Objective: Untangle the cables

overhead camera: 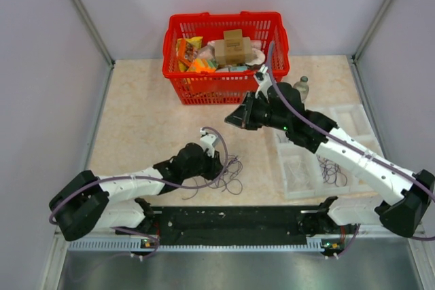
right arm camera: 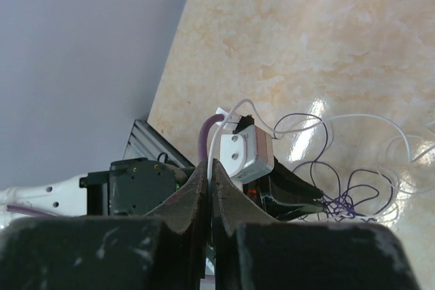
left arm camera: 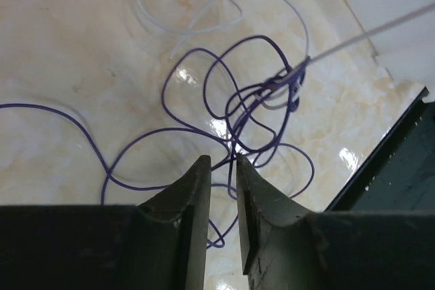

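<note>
Left wrist, knot: the purple cable [left arm camera: 282, 89] is looping round the white cable [left arm camera: 367, 32], which is running taut toward 2 o'clock.
Left wrist, jaws: the left gripper [left arm camera: 223, 161] is sitting a sliver apart over the loops, pinching nothing I can see.
Right wrist: the right gripper [right arm camera: 211, 162] is looking clenched on the white cable.
Doing it well: I'd be pinning the purple loops low and pulling white slowly, otherwise the knot's probably tightening.
Top view, tangle: the cables [overhead camera: 230, 176] are lying on the table [overhead camera: 136, 127] at 6 o'clock of the red basket [overhead camera: 224, 17].
Top view, containers: the red basket is holding snack packs [overhead camera: 190, 56] and a cardboard box [overhead camera: 233, 47]. Clear trays [overhead camera: 299, 185] are sitting at 3 o'clock of the tangle with dark wire [overhead camera: 331, 171] by them, in or beside I can't tell.
</note>
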